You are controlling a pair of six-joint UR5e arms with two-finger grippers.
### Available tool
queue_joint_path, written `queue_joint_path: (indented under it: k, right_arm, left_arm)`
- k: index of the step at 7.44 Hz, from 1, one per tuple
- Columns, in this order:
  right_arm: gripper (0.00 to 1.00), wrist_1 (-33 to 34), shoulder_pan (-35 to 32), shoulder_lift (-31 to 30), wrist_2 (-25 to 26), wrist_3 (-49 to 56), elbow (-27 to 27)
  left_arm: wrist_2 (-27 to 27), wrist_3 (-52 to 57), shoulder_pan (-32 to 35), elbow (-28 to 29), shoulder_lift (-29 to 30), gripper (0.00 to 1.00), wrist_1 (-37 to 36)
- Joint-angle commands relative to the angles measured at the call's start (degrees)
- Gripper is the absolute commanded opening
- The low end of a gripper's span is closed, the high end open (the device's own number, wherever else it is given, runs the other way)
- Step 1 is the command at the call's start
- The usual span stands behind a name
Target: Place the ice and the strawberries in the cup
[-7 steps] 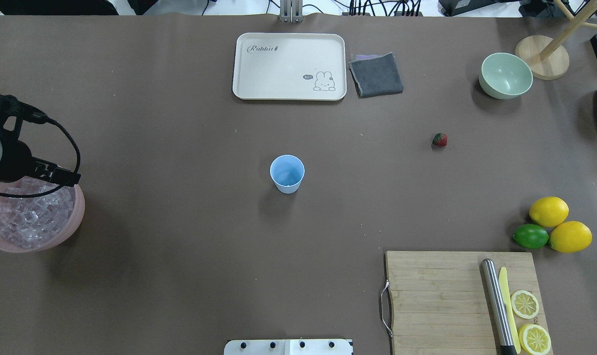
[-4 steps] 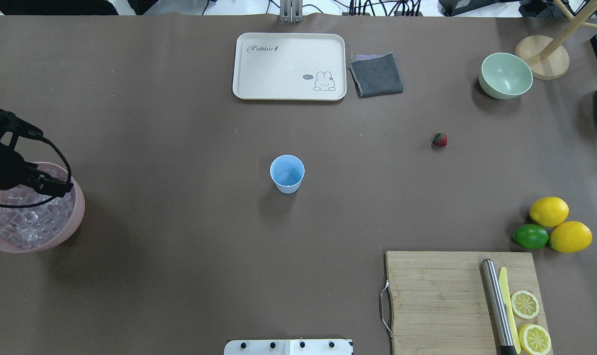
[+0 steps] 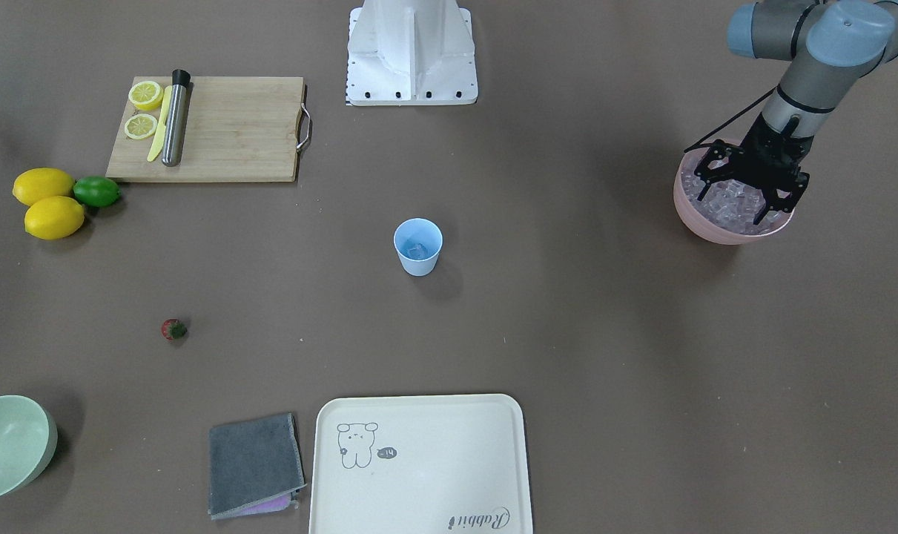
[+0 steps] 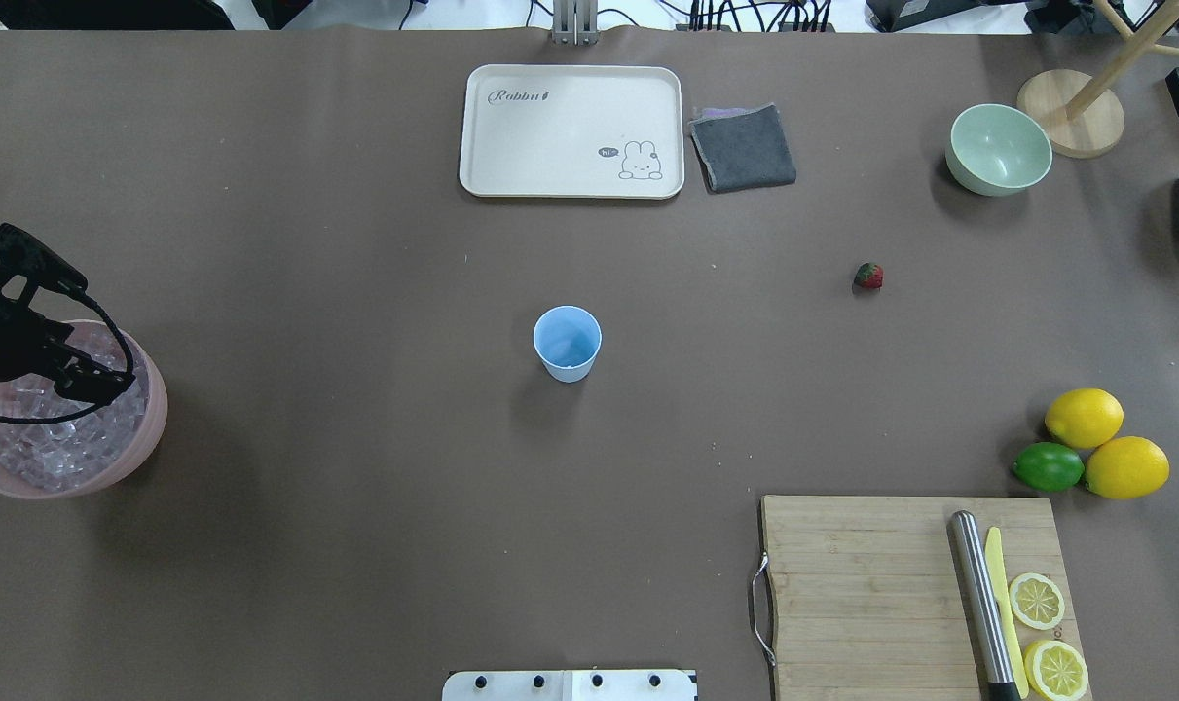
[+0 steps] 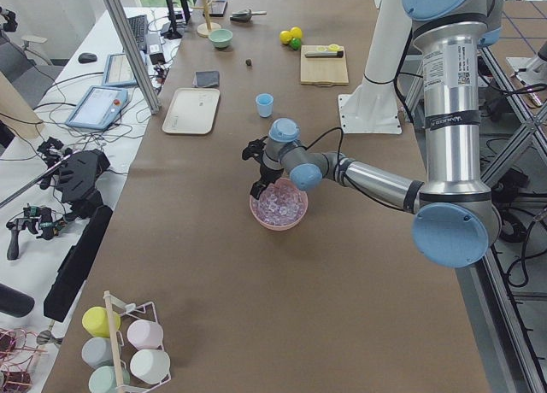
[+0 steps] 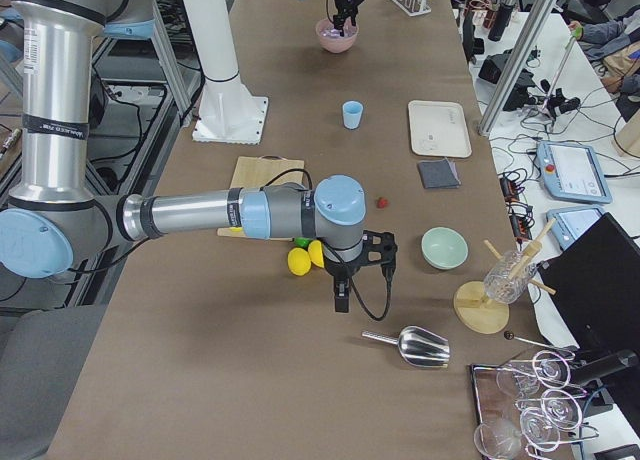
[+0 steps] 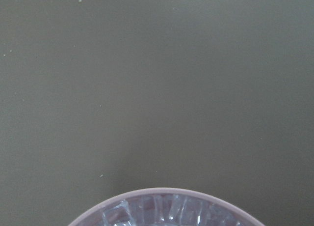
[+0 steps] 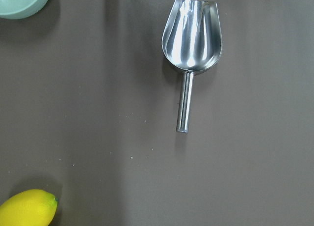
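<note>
The light blue cup (image 4: 568,341) stands upright mid-table, also in the front view (image 3: 418,246); something clear glints at its bottom. The ice (image 4: 52,450) fills a pink bowl (image 4: 153,421) at the table's left end, also in the front view (image 3: 730,209). My left gripper (image 3: 738,204) is open, fingers spread just above the ice, and also shows overhead (image 4: 54,321). The strawberry (image 4: 868,276) lies alone on the table, far right of the cup. My right gripper (image 6: 340,292) shows only in the exterior right view, near the lemons; it is open.
A cream tray (image 4: 570,131), a grey cloth (image 4: 743,146) and a pale green bowl (image 4: 998,148) lie at the far side. Two lemons (image 4: 1084,417) and a lime (image 4: 1048,466) sit by the far right corner of a cutting board (image 4: 862,594). A metal scoop (image 8: 192,39) lies under the right wrist.
My left gripper has moved further left and lower over the pink bowl of ice. The cup and strawberry have not moved.
</note>
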State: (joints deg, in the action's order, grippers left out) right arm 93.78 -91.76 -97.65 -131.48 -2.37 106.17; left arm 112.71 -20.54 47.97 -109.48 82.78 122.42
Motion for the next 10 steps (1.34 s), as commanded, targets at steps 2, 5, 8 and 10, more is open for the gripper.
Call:
queue_joint_path:
  k: [2,5,8,10]
  right_arm:
    - [1.00,0.00,0.00,-0.09,0.00,0.00,0.00]
    - [1.00,0.00,0.00,-0.09,0.09,0.00,0.00]
    - [1.00,0.00,0.00,-0.09,0.00,0.00,0.00]
    - [1.00,0.00,0.00,-0.09,0.00,0.00,0.00]
  left_arm:
    - [2.25,2.35,-0.33,-0.03,-1.22,0.97,0.01]
    - [2.34,2.35,-0.60,2.86,0.18,0.97,0.10]
    - [3.03,2.35,-0.68,3.83,0.19,0.97,0.62]
    - [5.50,2.35,-0.77,5.68,-0.16,0.91,3.78]
